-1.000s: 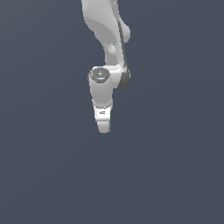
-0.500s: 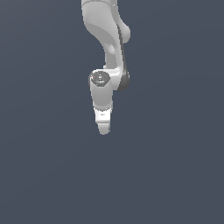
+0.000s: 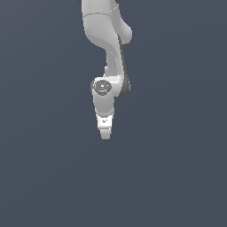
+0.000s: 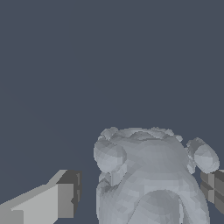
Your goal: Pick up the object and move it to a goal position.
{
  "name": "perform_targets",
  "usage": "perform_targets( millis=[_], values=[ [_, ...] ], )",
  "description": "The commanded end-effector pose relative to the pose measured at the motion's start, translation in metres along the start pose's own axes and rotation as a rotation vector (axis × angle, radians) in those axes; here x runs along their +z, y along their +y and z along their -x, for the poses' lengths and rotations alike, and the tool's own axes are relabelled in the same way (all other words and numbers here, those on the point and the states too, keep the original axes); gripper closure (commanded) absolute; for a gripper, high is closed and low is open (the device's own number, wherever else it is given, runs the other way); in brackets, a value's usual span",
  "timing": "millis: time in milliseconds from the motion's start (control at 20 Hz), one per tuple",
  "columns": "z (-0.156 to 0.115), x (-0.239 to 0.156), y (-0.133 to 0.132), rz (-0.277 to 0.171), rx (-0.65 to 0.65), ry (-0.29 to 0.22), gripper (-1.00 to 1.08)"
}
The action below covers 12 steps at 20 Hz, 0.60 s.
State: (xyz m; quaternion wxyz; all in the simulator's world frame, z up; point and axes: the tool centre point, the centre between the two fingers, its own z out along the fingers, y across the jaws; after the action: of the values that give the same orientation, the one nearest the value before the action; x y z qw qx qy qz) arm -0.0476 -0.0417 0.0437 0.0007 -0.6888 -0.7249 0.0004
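In the wrist view a pale finger (image 4: 48, 202) stands apart from the lumpy grey-blue object (image 4: 146, 179), which sits between it and the other pad (image 4: 213, 188). The white claw (image 3: 105, 133) hangs spread, not clenched, over the grey floor (image 3: 177, 177).

One robot arm (image 3: 106, 48) shows in the exterior view, ending in one white gripper (image 3: 105, 133). In the wrist view there is one lumpy grey-blue object (image 4: 148, 179) — a single piece, though bumpy. Two fingers (image 4: 65, 197) show there, one on either side of it. One plain dark floor (image 3: 177, 177) lies under everything — no second item appears.
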Motion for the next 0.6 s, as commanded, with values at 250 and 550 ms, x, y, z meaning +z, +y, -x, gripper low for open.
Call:
perform_targets(
  millis=[250, 550],
  values=[
    [0.0002, 0.0013, 0.0006, 0.001, 0.0, 0.0, 1.08],
    [0.0002, 0.0001, 0.0013, 0.003, -0.001, -0.001, 1.08]
  ],
)
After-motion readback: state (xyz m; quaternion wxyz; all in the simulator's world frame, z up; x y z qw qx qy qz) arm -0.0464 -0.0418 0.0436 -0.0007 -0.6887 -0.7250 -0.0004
